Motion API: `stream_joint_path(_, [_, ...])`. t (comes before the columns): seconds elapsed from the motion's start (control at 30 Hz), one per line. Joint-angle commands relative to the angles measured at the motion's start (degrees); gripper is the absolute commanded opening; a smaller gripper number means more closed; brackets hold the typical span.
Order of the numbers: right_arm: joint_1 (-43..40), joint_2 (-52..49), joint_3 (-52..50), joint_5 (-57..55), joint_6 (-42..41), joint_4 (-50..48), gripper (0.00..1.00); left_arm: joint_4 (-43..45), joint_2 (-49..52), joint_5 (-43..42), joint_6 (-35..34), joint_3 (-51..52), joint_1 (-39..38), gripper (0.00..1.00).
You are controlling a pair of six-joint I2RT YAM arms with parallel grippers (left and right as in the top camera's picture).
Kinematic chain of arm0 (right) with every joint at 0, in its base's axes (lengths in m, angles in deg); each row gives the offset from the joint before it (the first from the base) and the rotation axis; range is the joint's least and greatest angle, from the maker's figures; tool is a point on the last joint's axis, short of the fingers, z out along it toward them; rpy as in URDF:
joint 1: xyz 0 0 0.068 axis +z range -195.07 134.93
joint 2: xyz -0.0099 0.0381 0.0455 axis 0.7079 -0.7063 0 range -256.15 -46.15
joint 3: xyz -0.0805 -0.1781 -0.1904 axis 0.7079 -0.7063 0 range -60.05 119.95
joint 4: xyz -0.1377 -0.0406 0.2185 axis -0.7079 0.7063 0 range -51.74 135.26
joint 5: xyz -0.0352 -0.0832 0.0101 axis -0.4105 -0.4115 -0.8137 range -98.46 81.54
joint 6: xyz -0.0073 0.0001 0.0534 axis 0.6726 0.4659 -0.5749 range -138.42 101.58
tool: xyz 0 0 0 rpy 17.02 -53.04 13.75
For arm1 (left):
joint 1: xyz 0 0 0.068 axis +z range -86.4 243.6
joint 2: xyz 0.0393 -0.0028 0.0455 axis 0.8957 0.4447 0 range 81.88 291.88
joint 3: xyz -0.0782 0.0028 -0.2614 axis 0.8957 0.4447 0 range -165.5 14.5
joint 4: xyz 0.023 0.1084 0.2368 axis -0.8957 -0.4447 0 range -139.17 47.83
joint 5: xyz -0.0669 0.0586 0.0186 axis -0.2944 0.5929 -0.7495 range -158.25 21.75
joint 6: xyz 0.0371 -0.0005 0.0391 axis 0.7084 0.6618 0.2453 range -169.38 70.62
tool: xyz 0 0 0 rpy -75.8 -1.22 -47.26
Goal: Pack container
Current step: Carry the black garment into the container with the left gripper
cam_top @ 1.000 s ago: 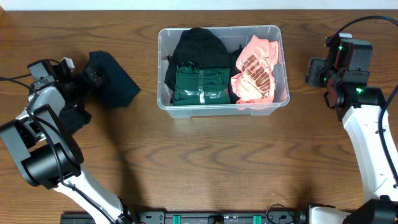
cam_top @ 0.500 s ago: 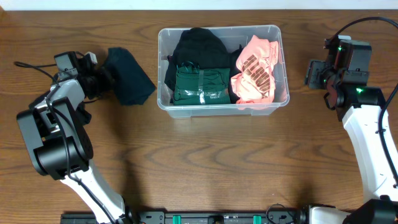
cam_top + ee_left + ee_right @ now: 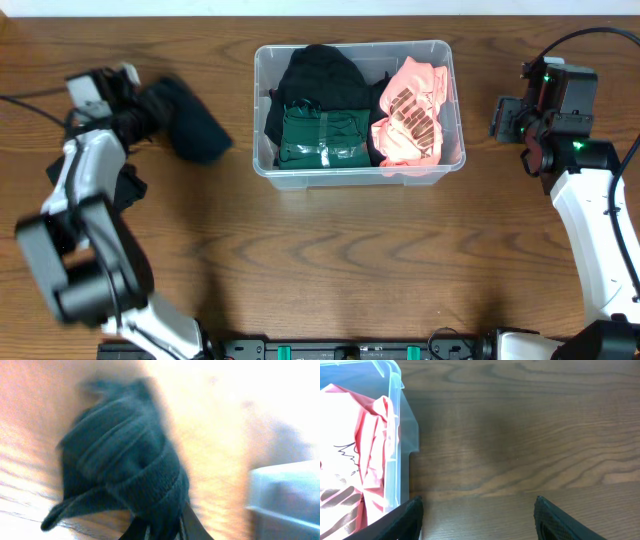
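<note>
The clear container (image 3: 447, 52) stands at the back middle of the table, holding a black garment (image 3: 320, 72), a folded green one (image 3: 322, 138) and a pink one (image 3: 410, 112). Left of it, my left gripper (image 3: 150, 112) is shut on a dark navy garment (image 3: 192, 122), which is blurred and just off the wood. In the left wrist view the bunched garment (image 3: 130, 460) fills the middle, pinched by my fingers (image 3: 192, 527), with the container's wall (image 3: 285, 495) at the right. My right gripper (image 3: 497, 118) is open and empty right of the container; its wrist view shows the container's corner (image 3: 395, 390).
Another dark piece of cloth (image 3: 128, 187) lies on the table under my left arm. Bare wood (image 3: 520, 450) lies between my right fingers. Black equipment runs along the table's front edge (image 3: 350, 350).
My left gripper has gone from open to shut on the navy garment. It moved the garment right toward the container, then back a little to the left and up. The right arm has not moved.
</note>
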Motion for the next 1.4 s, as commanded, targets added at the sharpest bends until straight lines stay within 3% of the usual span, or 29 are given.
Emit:
stream_joint_path(0.0, [-0.5, -0.2, 0.0, -0.5, -1.0, -0.2, 0.69, 0.3, -9.9, 0.0, 0.1, -0.5, -1.3, 0.06])
stream_joint_path(0.27, [-0.5, -0.2, 0.0, -0.5, -1.0, -0.1, 0.69, -0.4, -21.1, -2.5, 0.2, -0.5, -14.5, 0.06])
stream_joint_path(0.6, [-0.5, -0.2, 0.0, -0.5, -0.9, -0.1, 0.69, 0.3, -15.6, -2.5, 0.2, -0.5, -34.2, 0.06])
stream_joint_path(0.77, [-0.5, -0.2, 0.0, -0.5, -1.0, -0.1, 0.69, 3.5, -12.0, -2.6, 0.2, -0.5, -38.6, 0.06])
stream_joint_path(1.07, [-0.5, -0.2, 0.0, -0.5, -0.9, -0.1, 0.69, 17.4, -11.5, -3.6, -1.7, -0.5, -43.5, 0.06])
stream_joint_path(1.37, [-0.5, -0.2, 0.0, -0.6, -0.9, -0.1, 0.69, 15.4, -9.5, -3.5, -4.8, -0.5, -46.5, 0.06])
